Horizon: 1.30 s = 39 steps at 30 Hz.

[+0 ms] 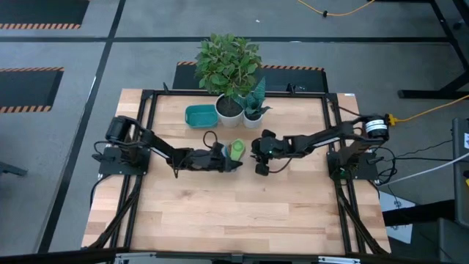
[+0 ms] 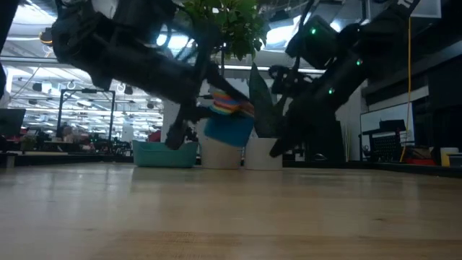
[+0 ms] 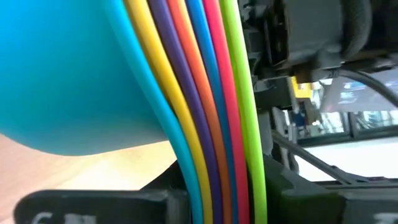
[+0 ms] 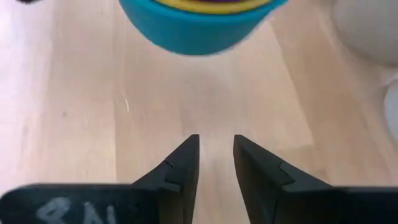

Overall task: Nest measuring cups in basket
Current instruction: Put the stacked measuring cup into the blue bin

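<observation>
Nested measuring cups (image 3: pixel 186 112) fill the left wrist view, their flat handles stacked edge-on in bands of light blue, yellow, purple, orange, blue, red and green, with the large light-blue bowl outermost. These handles are seen pinched between the fingers of the left gripper (image 1: pixel 233 157), which is closed on the stack and holds it clear of the table (image 2: pixel 231 217), near mid-table and well apart from the basket (image 1: pixel 200 115).

Smooth, glossy moulded plastic is shown throughout, so the stack is judged light and rigid but somewhat slippery; the inner cups could slide out if it is tilted. The bundled handles are judged the soundest place to be gripped, since the rounded bowls offer no flat face.

A shallow teal tray with rounded corners is presented by the basket, set just beside the white plant pots (image 1: pixel 229 110) at the far side.

The right gripper (image 4: pixel 216 158) is held slightly parted and empty above the pale wood, just beside the stack.
</observation>
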{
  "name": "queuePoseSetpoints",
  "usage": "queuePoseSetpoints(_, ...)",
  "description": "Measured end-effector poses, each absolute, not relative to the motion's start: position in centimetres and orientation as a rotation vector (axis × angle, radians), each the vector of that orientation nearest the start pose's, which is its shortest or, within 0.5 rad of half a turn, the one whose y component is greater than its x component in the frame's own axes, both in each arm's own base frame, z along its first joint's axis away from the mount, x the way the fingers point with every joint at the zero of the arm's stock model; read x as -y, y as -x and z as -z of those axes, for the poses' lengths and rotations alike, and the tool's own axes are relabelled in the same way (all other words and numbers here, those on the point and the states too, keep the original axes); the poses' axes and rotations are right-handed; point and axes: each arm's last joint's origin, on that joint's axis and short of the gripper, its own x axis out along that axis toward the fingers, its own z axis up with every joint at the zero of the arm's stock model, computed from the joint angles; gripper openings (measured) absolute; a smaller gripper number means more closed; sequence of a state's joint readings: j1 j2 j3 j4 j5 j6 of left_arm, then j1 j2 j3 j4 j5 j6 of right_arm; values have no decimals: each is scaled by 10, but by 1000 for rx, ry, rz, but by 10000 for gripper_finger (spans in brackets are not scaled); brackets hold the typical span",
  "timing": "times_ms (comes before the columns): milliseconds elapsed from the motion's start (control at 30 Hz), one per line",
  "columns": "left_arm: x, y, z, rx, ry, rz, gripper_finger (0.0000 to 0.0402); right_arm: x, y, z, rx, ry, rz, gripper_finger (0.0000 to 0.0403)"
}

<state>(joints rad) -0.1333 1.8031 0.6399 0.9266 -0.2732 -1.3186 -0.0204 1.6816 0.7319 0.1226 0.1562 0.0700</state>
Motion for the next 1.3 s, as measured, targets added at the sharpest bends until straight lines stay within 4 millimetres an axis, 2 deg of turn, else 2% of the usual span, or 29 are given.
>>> queuePoseSetpoints(233, 28, -294, -170, 9, 1226, -251, 82, 11, -301, -151, -772, -13, 194, 104)
queuePoseSetpoints(400, 13, -263, -188, 104, 1224, -251, 82, 11, -300, -154, -764, -14, 194, 104)
queuePoseSetpoints(500, 2, -243, -190, 151, 1228, -270, 82, 11, -300, -154, -764, -14, 194, 104)
queuePoseSetpoints(700, -21, -208, -178, 206, 1231, -361, 82, 11, -300, -155, -757, -15, 193, 104)
queuePoseSetpoints(900, -41, -186, -155, 200, 1265, -481, 82, 10, -301, -155, -749, -15, 193, 104)
queuePoseSetpoints(1133, -60, -173, -144, 221, 1263, -578, 82, 11, -301, -156, -741, -16, 193, 104)
queuePoseSetpoints(1300, -66, -171, -142, 202, 1268, -579, 82, 11, -301, -156, -738, -16, 194, 104)
